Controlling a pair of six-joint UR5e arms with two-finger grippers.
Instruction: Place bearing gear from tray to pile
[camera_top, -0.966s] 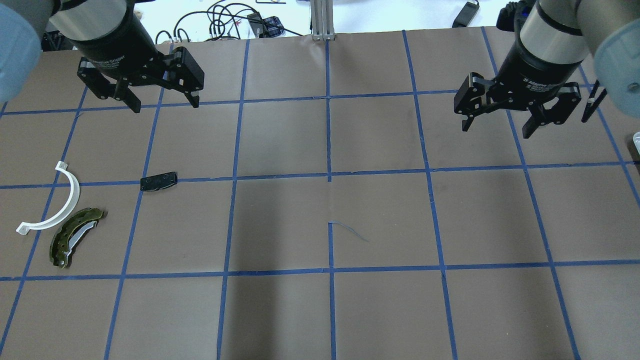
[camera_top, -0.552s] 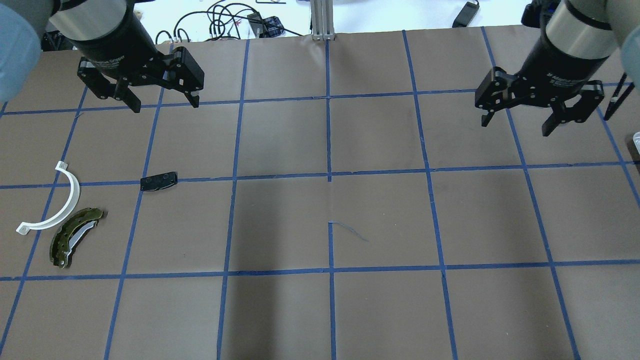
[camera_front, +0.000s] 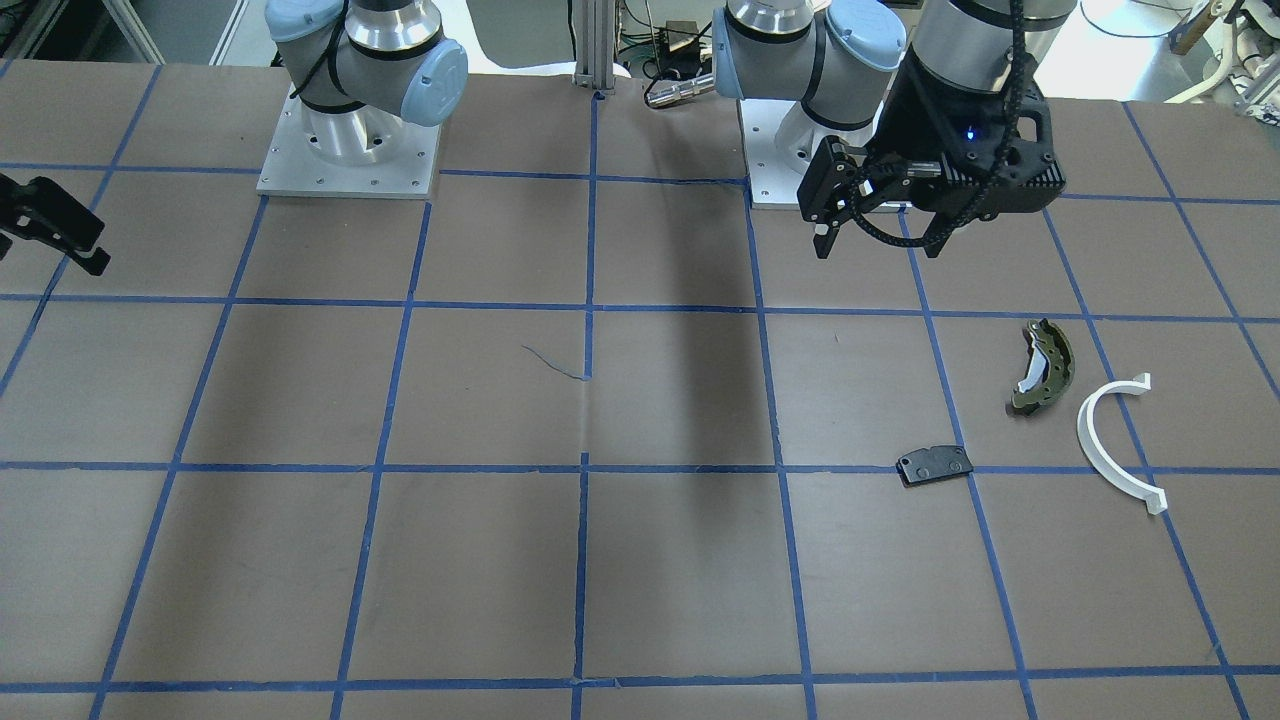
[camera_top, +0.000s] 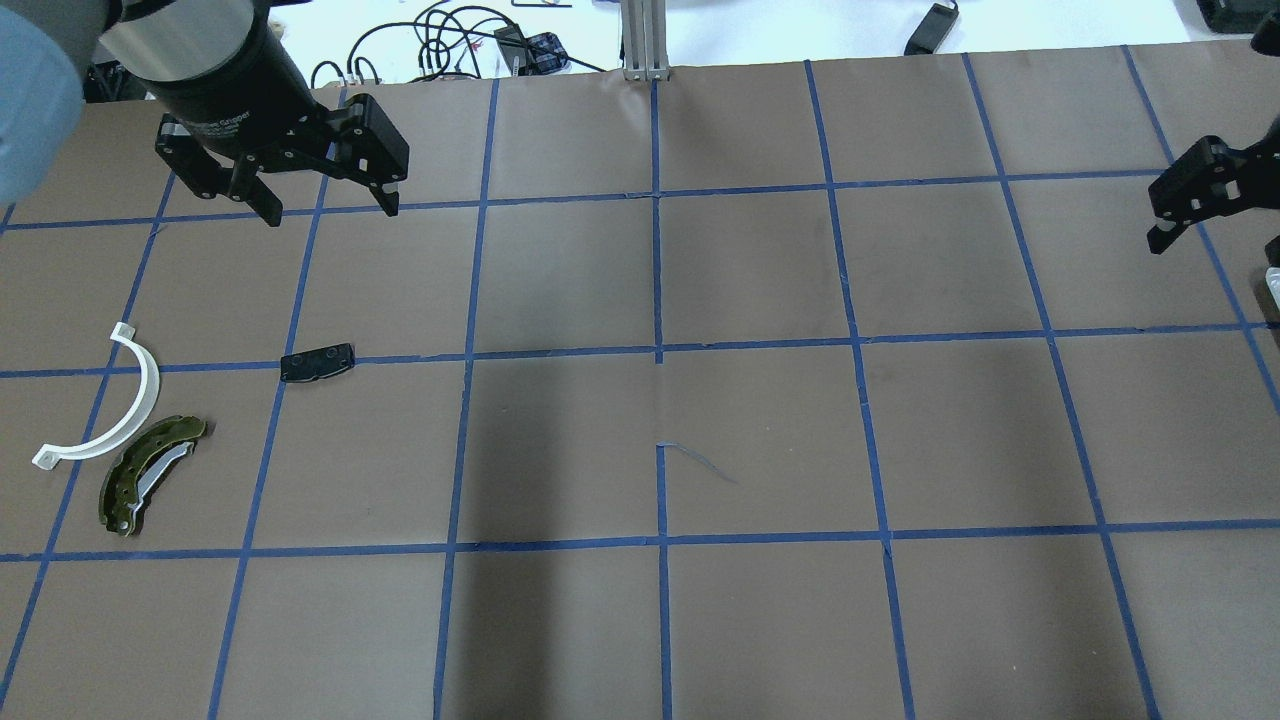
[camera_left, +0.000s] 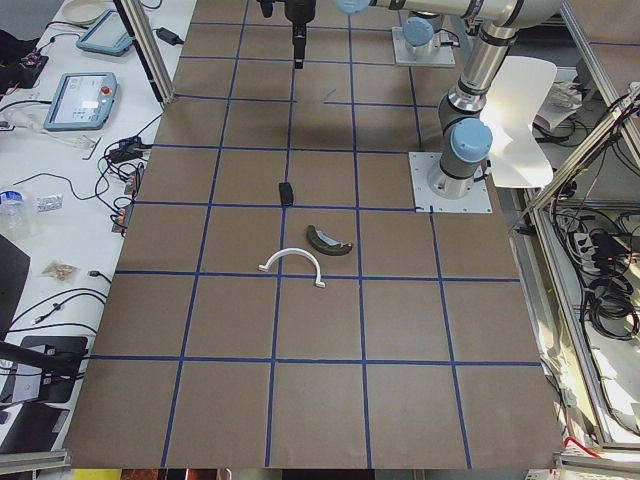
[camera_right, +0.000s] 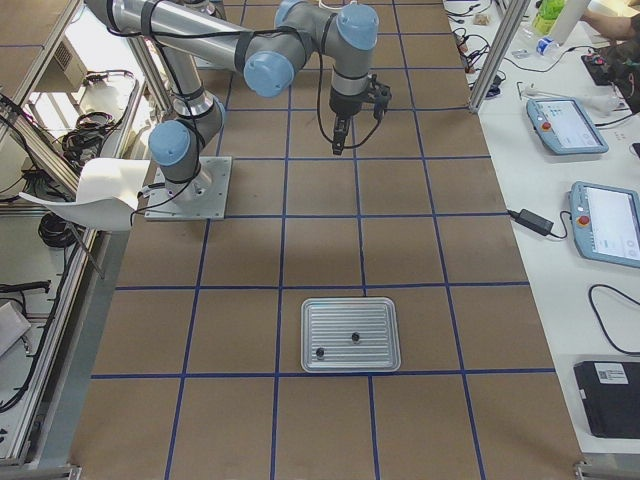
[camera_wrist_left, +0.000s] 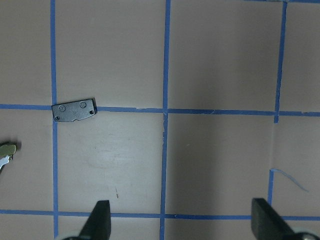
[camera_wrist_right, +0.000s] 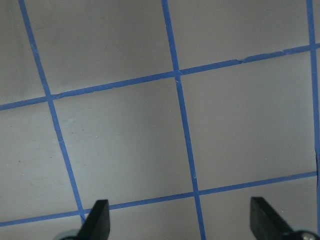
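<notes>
The silver ribbed tray (camera_right: 385, 312) shows whole only in the exterior right view. Two small dark parts (camera_right: 319, 352) lie in it, too small to name. The pile lies at the robot's left: olive-green brake shoe (camera_top: 150, 472), white half-ring (camera_top: 110, 410) and black pad (camera_top: 317, 362). It also shows in the front view, with shoe (camera_front: 1042, 366), ring (camera_front: 1110, 440) and pad (camera_front: 934, 465). My left gripper (camera_top: 330, 205) hangs open and empty beyond the pad (camera_wrist_left: 74, 110). My right gripper (camera_top: 1215, 195) is open and empty at the table's right edge, partly out of frame. Its wrist view shows only bare table.
Both robot bases (camera_front: 348, 150) stand on the table's near side. Cables (camera_top: 470, 40) and an aluminium post (camera_top: 645, 40) sit beyond the far edge. Teach pendants (camera_right: 565, 125) lie on the side bench. Blue tape lines grid the brown table (camera_top: 760, 430).
My right gripper has swung right, from mid-right of the table to its right edge, and is now partly out of the overhead view. The left gripper and the pile have not moved.
</notes>
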